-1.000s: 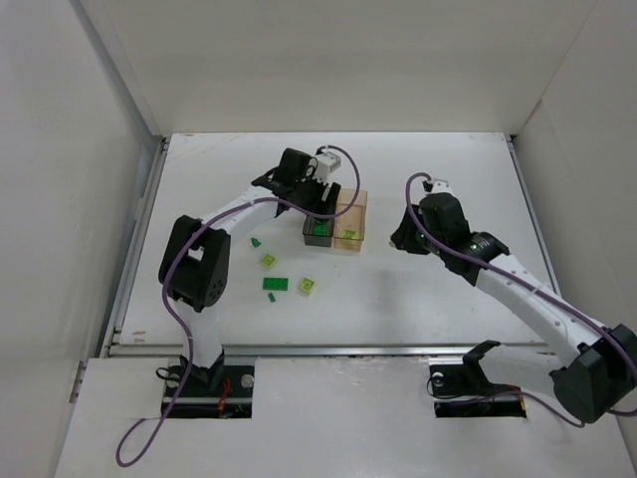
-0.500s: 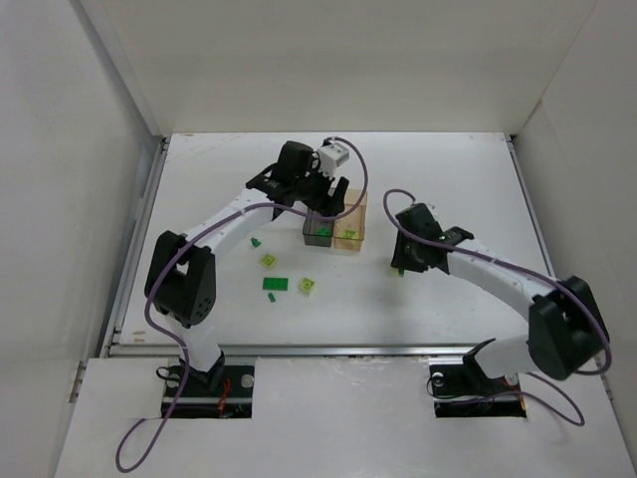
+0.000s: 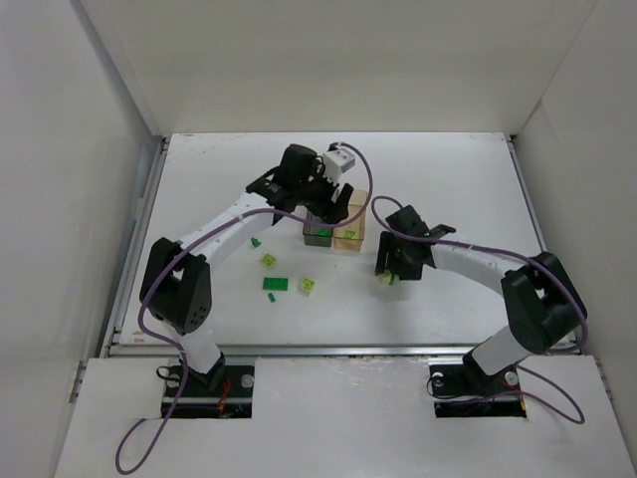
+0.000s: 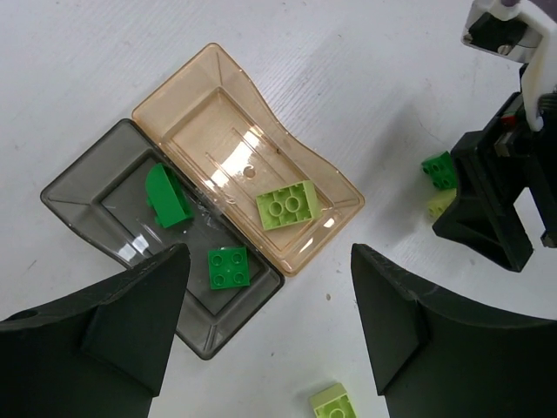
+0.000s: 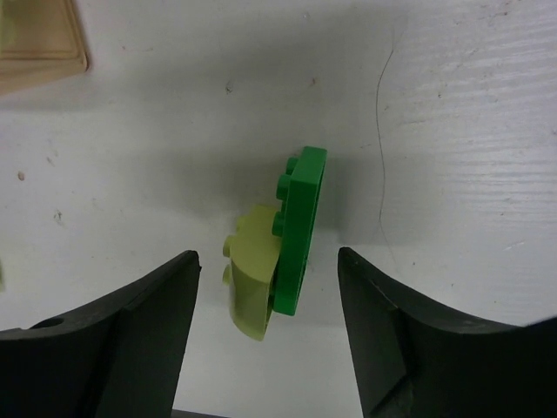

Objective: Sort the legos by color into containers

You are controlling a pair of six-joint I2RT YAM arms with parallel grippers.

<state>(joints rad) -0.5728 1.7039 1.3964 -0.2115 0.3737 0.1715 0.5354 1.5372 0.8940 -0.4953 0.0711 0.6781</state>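
The smoky grey bin [image 4: 96, 187] holds two dark green legos [image 4: 228, 267]. The joined pale orange bin [image 4: 204, 109] holds one lime brick [image 4: 287, 206]. My left gripper [image 4: 270, 340] is open and empty, hovering above the near edge of the bins [image 3: 333, 231]. My right gripper [image 5: 267, 261] is open, low over the table, its jaws on either side of a dark green plate [image 5: 300, 231] stuck to a lime piece [image 5: 251, 283]. That pair lies right of the bins [image 3: 386, 280]. More loose legos lie on the table left of the bins: lime ones [image 3: 268, 261] and dark green ones [image 3: 276, 284].
White walls enclose the table on the left, back and right. A lime brick [image 4: 335, 403] lies just below the bins in the left wrist view. A corner of the orange bin [image 5: 35, 43] shows at the top left of the right wrist view.
My right gripper has swung left and toward the near edge, down over the green and lime pair. My left gripper has shifted slightly right above the bins.
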